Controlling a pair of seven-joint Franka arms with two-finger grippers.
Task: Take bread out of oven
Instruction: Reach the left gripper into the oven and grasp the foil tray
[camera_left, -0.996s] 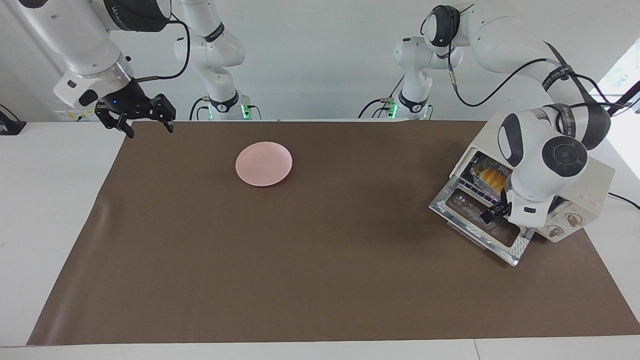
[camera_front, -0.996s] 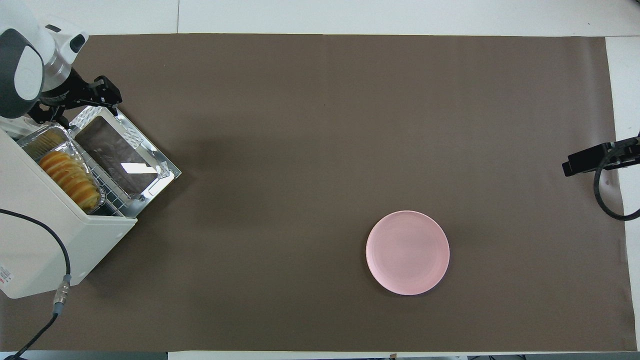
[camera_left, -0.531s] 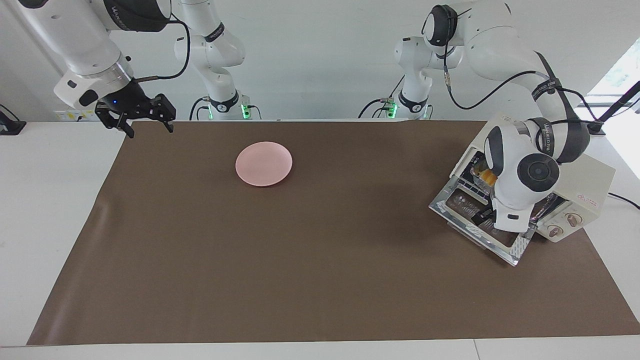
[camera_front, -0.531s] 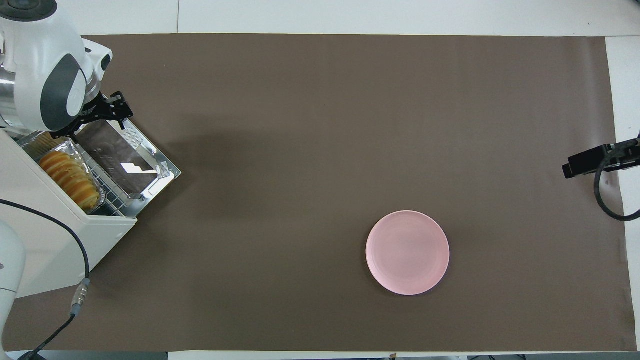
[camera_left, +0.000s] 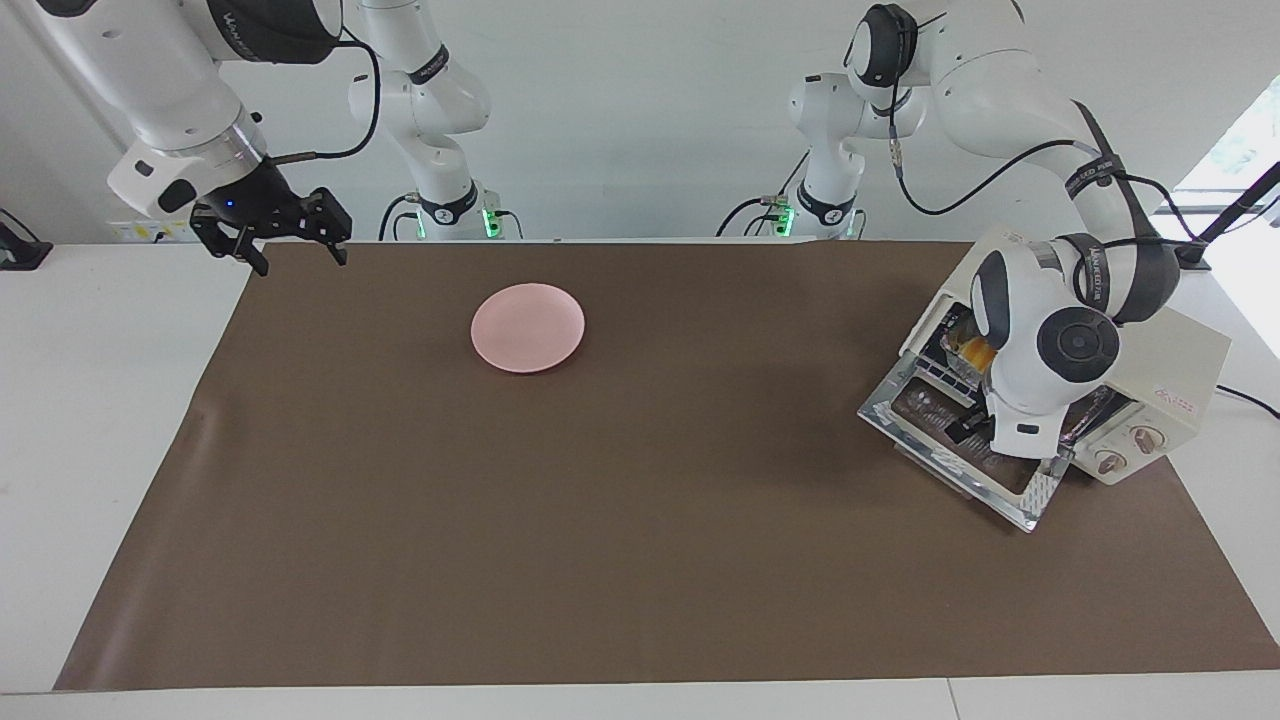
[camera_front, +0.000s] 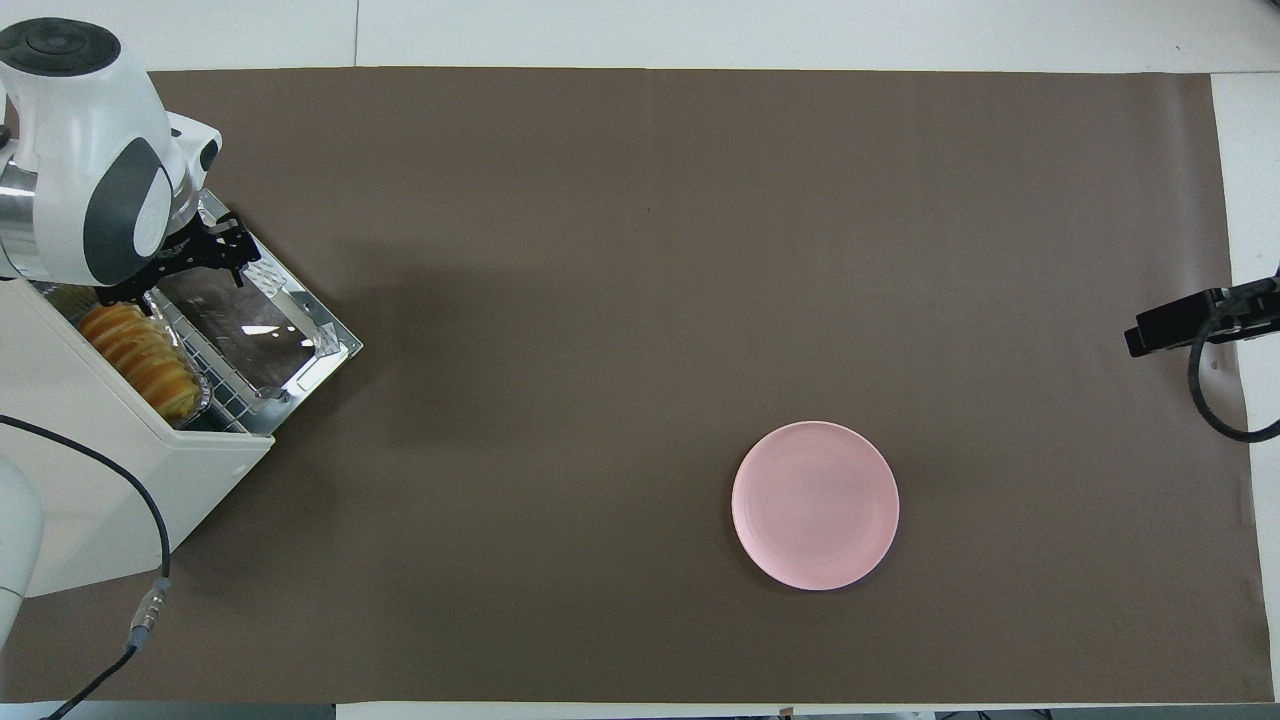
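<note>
The cream-white oven (camera_left: 1170, 355) (camera_front: 90, 480) stands at the left arm's end of the table, its glass door (camera_left: 950, 450) (camera_front: 250, 320) folded down flat. The golden ridged bread (camera_front: 140, 360) (camera_left: 975, 350) lies in a silver foil tray (camera_front: 203, 397) on the wire rack inside. My left gripper (camera_front: 190, 262) (camera_left: 965, 430) is open and empty, low over the open door, just in front of the oven's mouth and apart from the bread. My right gripper (camera_left: 295, 258) (camera_front: 1175, 322) is open and empty, waiting in the air over the mat's edge at the right arm's end.
A round pink plate (camera_left: 528, 327) (camera_front: 815, 505) lies on the brown mat (camera_left: 600, 520), toward the right arm's end and near the robots. A black cable (camera_front: 130, 500) runs from the oven toward the table's edge at the left arm's end.
My left gripper has moved from over the door's outer corner to over the door, closer to the oven's mouth, and the wrist has turned. The right arm has not moved.
</note>
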